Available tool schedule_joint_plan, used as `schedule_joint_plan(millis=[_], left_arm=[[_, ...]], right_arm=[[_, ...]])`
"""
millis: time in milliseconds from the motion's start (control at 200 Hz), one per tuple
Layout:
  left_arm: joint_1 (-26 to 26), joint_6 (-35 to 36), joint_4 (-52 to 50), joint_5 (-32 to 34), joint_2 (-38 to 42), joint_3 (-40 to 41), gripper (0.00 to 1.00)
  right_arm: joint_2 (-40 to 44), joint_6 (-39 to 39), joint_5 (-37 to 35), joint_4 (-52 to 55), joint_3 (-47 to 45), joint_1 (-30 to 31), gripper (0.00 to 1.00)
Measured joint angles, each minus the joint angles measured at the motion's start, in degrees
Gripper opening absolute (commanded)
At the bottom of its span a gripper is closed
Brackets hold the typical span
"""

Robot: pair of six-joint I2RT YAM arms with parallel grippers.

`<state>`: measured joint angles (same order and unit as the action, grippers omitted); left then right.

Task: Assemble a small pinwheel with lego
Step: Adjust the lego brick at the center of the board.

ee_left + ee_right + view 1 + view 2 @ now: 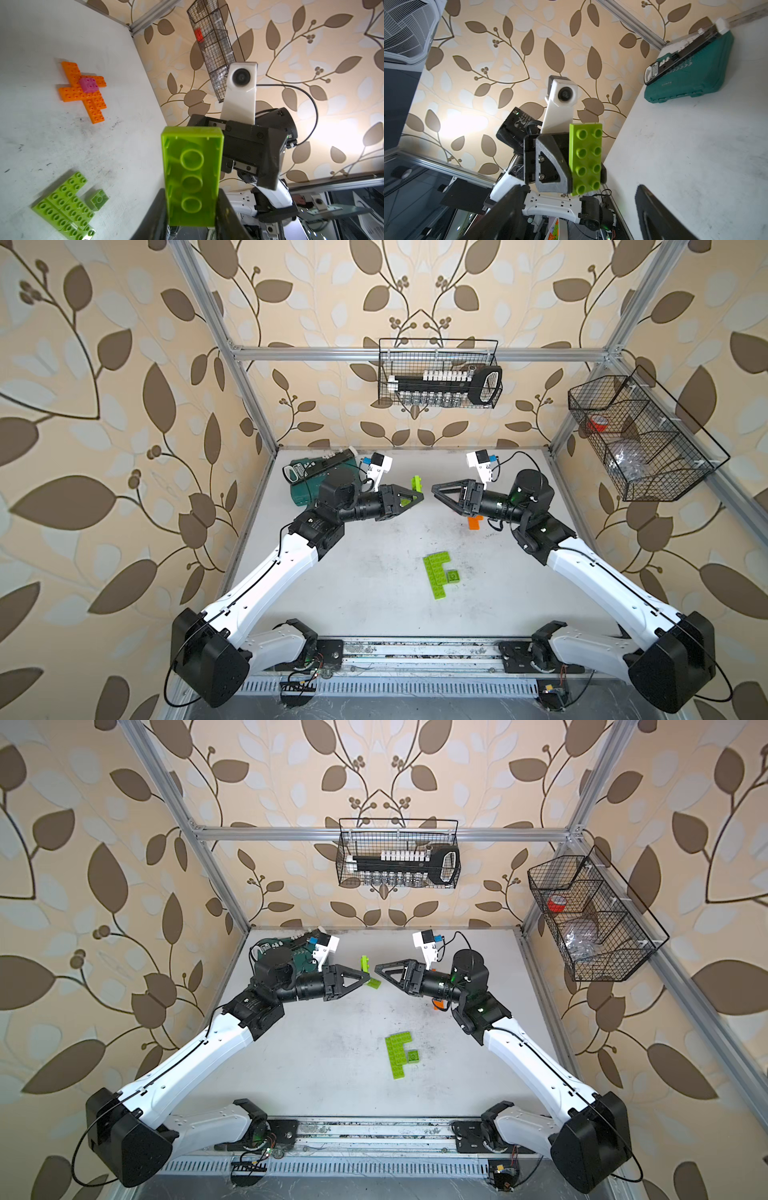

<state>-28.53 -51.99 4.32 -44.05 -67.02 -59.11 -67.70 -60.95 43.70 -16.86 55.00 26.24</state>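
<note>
**Both arms over the table (365, 556), read from the robot's side to the back wall.**

Nearest lies a flat lime-green assembly (436, 574) of studded bricks, studs up, in open table between the arms where either can reach it. Touching or just beside it sits a small green square brick (453, 576). Judged against the finished orange figure, this green figure appears to lack a blade, and the square brick probably serves as its hub.

Farther in and raised above the table, the left gripper (415, 497) has its fingers (225, 212) clamped narrowly on the long sides of a lime-green 2x4 brick (192, 166). The brick stands upright. Its hollow underside faces the left wrist, and its studs face the opposite arm. The free upper part suits a transfer or a regrasp, though which is intended cannot be told.

Facing it, the right gripper (439, 494) has its fingers (654, 207) spread wide and empty. The tips sit just short of the brick, with a gap visible in both top views.

Below the right arm, the orange pinwheel (83, 93) lies on the table, four blades crossed under a pink brick (89, 84). It is largely hidden in the top views and apparently parked clear of the work area.

In the far left corner rests a teal tool case (691, 72), and wire baskets (386, 364) hang on the walls. Both are outside the task.
</note>
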Motion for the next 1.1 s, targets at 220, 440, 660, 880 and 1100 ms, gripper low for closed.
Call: schedule_joint_plan(millis=[220,440,660,880,1100], left_arm=[[-0.5,-1.0,3.2,-3.8,0.0,0.0,0.0],[-1.6,-1.0,4.3,-5.3,0.0,0.0,0.0],[-1.9,-1.0,4.7,-5.5,0.1,0.0,0.0],[-1.9,-1.0,5.1,-5.5,1.1,0.0,0.0],[-1.9,-1.0,6.1,-5.6,1.5,0.0,0.0]], right_arm=[[-1.9,-2.7,1.5,-3.3,0.6,2.3,0.71],[-3.0,-4.5,2.1,-4.8,1.4,2.8,0.54],[-3.1,-5.6,2.4,-6.1,1.9,2.9,0.44],[-3.3,-7.5,2.4,-8.3,1.9,2.9,0.37],[-4.2,-10.5,2.4,-12.5,1.6,2.9,0.31]])
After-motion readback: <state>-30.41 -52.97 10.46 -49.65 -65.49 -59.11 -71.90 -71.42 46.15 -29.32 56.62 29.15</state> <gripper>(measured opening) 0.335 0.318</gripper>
